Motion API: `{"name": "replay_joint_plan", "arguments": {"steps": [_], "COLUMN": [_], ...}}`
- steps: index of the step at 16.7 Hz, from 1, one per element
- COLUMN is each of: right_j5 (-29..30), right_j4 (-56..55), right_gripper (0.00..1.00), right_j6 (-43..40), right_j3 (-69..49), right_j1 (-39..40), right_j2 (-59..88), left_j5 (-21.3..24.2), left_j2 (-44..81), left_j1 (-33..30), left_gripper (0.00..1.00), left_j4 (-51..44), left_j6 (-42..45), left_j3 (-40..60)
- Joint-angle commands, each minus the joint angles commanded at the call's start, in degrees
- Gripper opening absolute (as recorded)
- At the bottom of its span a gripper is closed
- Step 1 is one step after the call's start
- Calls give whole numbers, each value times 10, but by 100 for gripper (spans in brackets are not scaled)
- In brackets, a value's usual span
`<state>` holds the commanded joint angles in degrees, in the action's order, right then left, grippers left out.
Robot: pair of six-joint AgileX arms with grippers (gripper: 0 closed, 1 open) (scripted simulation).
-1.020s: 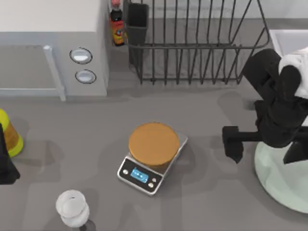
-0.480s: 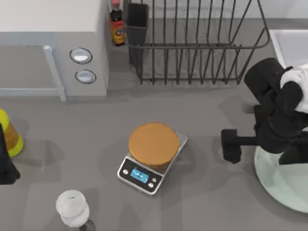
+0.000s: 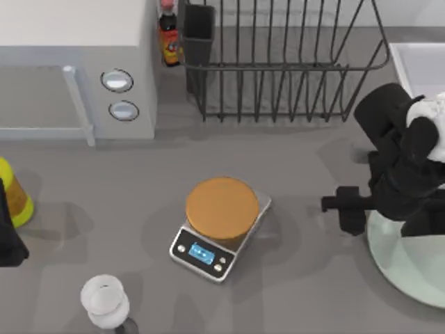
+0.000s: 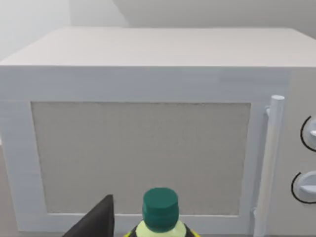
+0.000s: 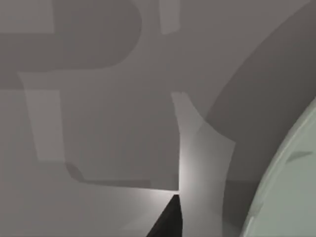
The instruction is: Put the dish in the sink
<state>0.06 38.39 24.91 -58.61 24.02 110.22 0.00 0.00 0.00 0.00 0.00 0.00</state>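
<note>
Grey table point(image 3: 292, 160) carries, from the left, a microwave point(image 3: 76, 66), a yellow bottle point(image 3: 12, 191), a kitchen scale point(image 3: 219, 226) mid-table and a black wire rack point(image 3: 281, 62) behind it. The left arm sits parked at the left edge. At the right, the right claw point(image 3: 348, 209) hovers just beside the dish's point(image 3: 410, 268) left rim; whether it is spread or pressed together, I cannot tell. The sink point(image 3: 416, 62) lies behind the dish.

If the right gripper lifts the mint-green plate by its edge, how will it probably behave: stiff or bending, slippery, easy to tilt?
The dish looks smooth and rigid, so it probably will not bend. Its glossy, shallow rim may slip between the fingers of the right gripper, which is beside its edge. It is wide, wider than the kitchen scale, so held at one edge it may sag downward.
</note>
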Motion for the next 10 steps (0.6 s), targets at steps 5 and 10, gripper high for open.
{"name": "replay_joint_plan", "arguments": {"steps": [5,10], "right_j5": [0,0], "right_j4": [0,0], "right_gripper": [2,0], "right_j6": [0,0], "right_j3": [0,0], "right_j1": [0,0], "right_j2": [0,0], "left_j5": [0,0], "left_j2": [0,0], "left_j1": [0,0], "left_gripper": [100,100], "left_j4": [0,0], "left_j6": [0,0], "left_j3": [0,0]}}
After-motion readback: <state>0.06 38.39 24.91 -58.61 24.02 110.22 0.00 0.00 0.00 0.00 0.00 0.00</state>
